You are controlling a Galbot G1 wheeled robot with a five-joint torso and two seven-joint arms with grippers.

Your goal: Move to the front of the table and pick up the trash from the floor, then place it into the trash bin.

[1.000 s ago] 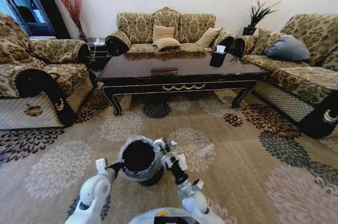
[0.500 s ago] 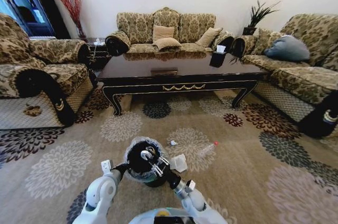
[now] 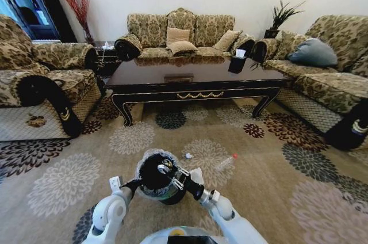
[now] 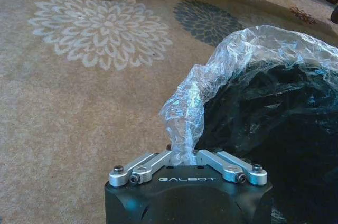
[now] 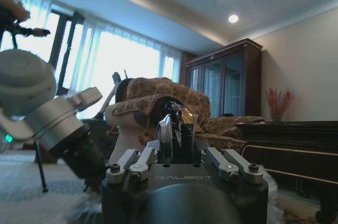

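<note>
Black and lined with crinkled translucent plastic, the trash bin (image 3: 158,178) stands on the carpet in front of the table (image 3: 195,80). The left gripper (image 4: 185,156) is pinched tight on the liner (image 4: 211,81) at the bin's rim. The right gripper (image 3: 166,168) hangs over the bin's mouth, clamped on a shiny crumpled scrap (image 5: 177,123). A clear bottle (image 3: 225,161) lies to the right of the bin.

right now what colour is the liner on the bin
Translucent grey-clear plastic liner over a black bin, best seen in the left wrist view.
</note>
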